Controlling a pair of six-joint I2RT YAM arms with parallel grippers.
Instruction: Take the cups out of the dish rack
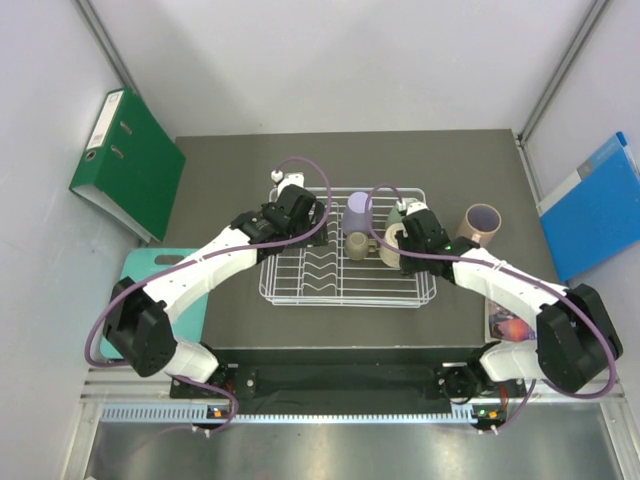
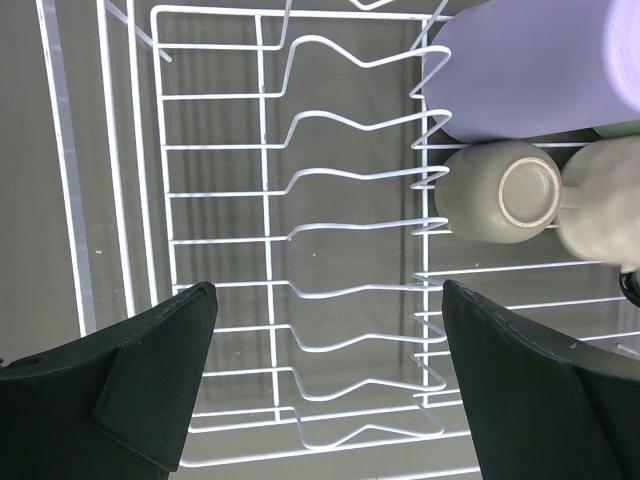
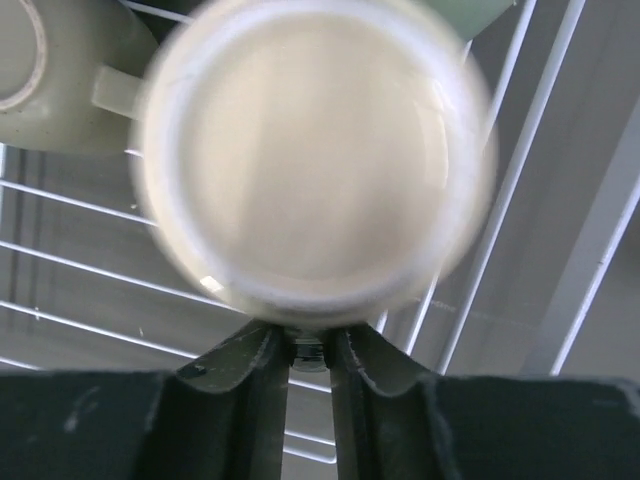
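A dark grey counter point(image 1: 220, 170) sits between white walls, with a green binder point(image 1: 130, 160) leaning on the left and a blue folder point(image 1: 595, 205) on the right. In the middle we see the white wire dish rack point(image 1: 330, 300). Our left hand point(image 2: 327, 300) hovers over its zigzag slots, fingers spread wide and holding nothing. Our right hand point(image 3: 308, 335) has its fingers drawn to a narrow gap, gripping the near edge of the cream mug point(image 3: 310, 160) in the rack's right part. Beside it an olive mug point(image 2: 497, 190) stands upside down, with the lavender tumbler point(image 2: 530, 70) and a mint-green cup point(image 3: 470, 10) behind. A tan cup point(image 1: 482, 222) stands upright on the counter, just right of the rack
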